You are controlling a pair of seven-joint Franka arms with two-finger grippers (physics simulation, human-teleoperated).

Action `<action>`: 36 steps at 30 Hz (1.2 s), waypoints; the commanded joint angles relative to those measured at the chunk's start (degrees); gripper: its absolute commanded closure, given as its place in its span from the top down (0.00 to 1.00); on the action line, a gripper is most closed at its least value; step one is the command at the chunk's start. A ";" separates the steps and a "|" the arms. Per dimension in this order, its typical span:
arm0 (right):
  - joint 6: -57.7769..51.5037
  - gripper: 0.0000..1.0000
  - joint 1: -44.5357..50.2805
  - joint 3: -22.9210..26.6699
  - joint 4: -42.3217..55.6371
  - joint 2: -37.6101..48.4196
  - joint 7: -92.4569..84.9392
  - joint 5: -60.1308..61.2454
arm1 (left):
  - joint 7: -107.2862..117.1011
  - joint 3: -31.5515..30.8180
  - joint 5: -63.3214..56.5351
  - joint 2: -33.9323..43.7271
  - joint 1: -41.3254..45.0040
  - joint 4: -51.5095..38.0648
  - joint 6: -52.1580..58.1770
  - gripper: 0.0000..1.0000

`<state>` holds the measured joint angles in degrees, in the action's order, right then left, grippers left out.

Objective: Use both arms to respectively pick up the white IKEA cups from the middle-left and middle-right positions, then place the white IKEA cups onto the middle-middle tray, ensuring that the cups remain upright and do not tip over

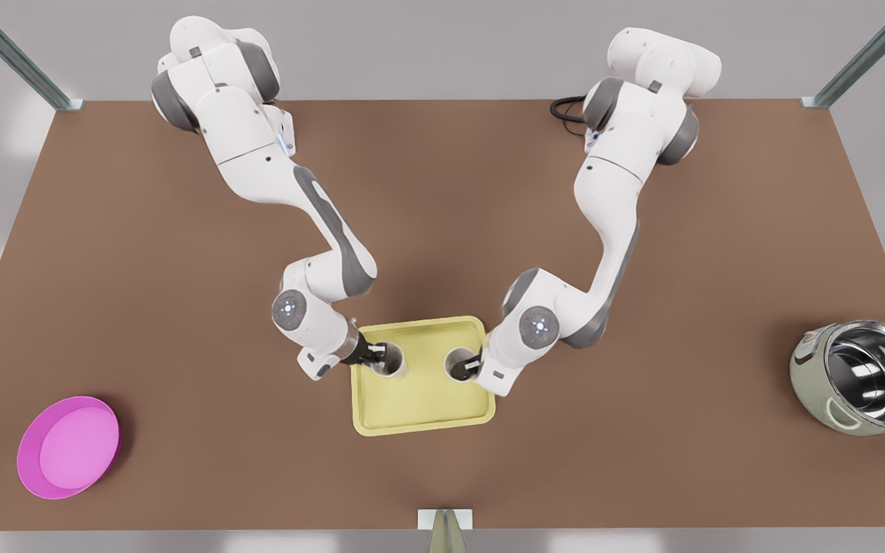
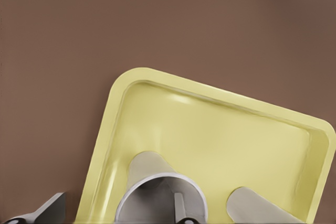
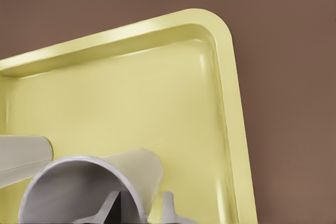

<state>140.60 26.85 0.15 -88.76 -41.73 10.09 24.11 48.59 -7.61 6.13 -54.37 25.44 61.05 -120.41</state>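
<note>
Two white IKEA cups stand upright on the pale yellow tray (image 1: 427, 407) at mid-table. The left cup (image 1: 390, 361) is near the tray's edge on the front view's left, and the right cup (image 1: 458, 362) is near the opposite edge. My left gripper (image 1: 376, 354) straddles the left cup's (image 2: 157, 182) rim. One finger (image 2: 178, 205) is inside the cup, the other (image 2: 47, 213) well outside, so it looks open. My right gripper (image 1: 475, 364) straddles the right cup's (image 3: 131, 166) wall, partly open around it. Each wrist view also shows the other cup (image 2: 257, 205) (image 3: 23, 156).
A round magenta bowl (image 1: 67, 447) lies near the front-left corner in the front view. A steel-lined cooker pot (image 1: 865, 378) sits tilted at the right edge. A metal bracket (image 1: 445, 522) stands at the table's front edge. Brown table surrounds the tray.
</note>
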 commanded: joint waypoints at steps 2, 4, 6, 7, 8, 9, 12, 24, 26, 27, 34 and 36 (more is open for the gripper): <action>1.08 1.00 0.05 0.03 -0.01 -0.01 2.31 -0.29 | 8.18 0.05 -0.33 3.83 -0.83 -0.05 9.57 1.00; 1.26 1.00 0.05 0.03 -0.01 -0.01 2.31 -0.29 | 4.68 0.32 -1.65 13.76 -5.75 -0.05 27.68 1.00; 1.26 1.00 0.05 0.03 -0.01 -0.01 2.22 -0.29 | -14.31 0.58 -10.16 21.49 -12.26 -0.05 44.55 1.00; 1.26 1.00 0.05 0.03 -0.01 -0.01 2.22 -0.29 | -19.93 0.31 -14.75 22.64 -14.98 0.04 46.58 1.00; 1.26 1.00 0.05 0.03 -0.01 -0.01 2.22 -0.29 | -30.56 -0.04 -15.80 22.90 -17.79 -0.05 50.62 1.00; 1.17 1.00 -0.04 0.11 -0.01 0.42 1.69 -0.38 | -42.08 0.40 -16.33 32.98 -20.25 11.25 43.79 1.00; -8.66 1.00 -0.30 4.50 -0.45 7.01 1.60 -1.16 | -42.27 0.23 -11.23 40.31 -19.38 23.42 37.53 1.00; -49.70 1.00 -11.20 10.49 2.89 31.97 -10.54 -25.07 | -42.88 0.23 -9.30 39.34 -21.14 22.62 40.70 1.00; -56.31 1.00 -12.43 5.48 6.05 33.29 -5.52 -27.18 | -42.88 0.23 -9.21 39.34 -21.14 22.71 41.14 1.00; -56.66 1.00 -13.22 5.48 5.97 33.91 -5.60 -27.18 | -42.88 0.23 -9.30 39.34 -21.14 22.71 41.14 1.00; -56.57 1.00 -14.19 5.56 5.35 34.27 -6.48 -27.18 | -42.88 0.14 -9.30 39.34 -20.96 22.62 42.45 1.00; -56.57 1.00 -14.19 5.83 5.18 33.03 -6.31 -26.92 | -43.32 0.14 -9.30 39.34 -20.96 22.62 42.72 1.00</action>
<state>86.79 12.53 5.85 -83.56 -8.44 5.37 -2.79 14.05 -7.45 -3.20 -15.09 4.48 83.69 -78.66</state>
